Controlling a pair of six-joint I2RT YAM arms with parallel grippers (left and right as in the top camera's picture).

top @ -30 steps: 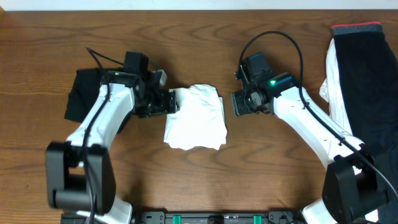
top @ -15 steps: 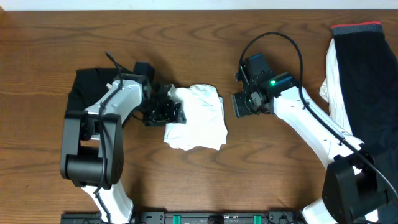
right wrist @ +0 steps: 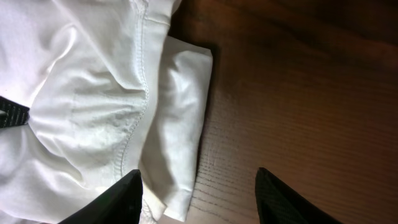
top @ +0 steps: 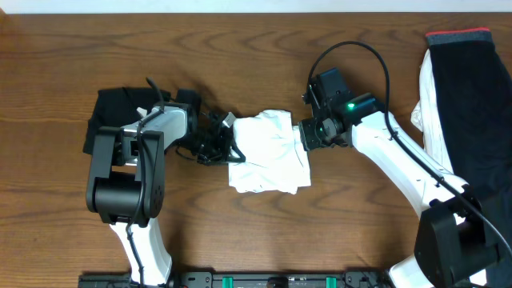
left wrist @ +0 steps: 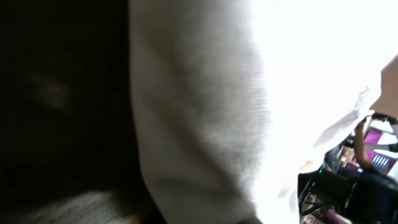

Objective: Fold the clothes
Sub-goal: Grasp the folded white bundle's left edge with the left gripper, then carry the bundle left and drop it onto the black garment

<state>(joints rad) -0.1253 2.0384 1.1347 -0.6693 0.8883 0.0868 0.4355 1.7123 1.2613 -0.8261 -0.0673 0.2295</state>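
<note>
The folded white T-shirt (top: pixel 268 156) lies mid-table as a rumpled square. My left gripper (top: pixel 226 146) is pressed against its left edge and is shut; in the left wrist view white cloth (left wrist: pixel 249 93) fills the picture and hides the jaws, so I cannot see any fabric pinched. My right gripper (top: pixel 306 136) stands open at the shirt's right edge. In the right wrist view the shirt's hemmed folded edge (right wrist: pixel 93 93) reaches in past the left finger (right wrist: pixel 124 199), and bare wood lies under the rest of the gap of the right gripper (right wrist: pixel 199 196).
A black garment (top: pixel 108 120) lies bunched on the left, behind my left arm. At the right edge a long black garment with a red band (top: pixel 472 120) lies over a white one (top: pixel 428 104). The wooden table (top: pixel 264 240) shows along the front.
My left gripper has shut and moved right against the shirt. The shirt has slid right until its far edge meets my right gripper, which has held still.
</note>
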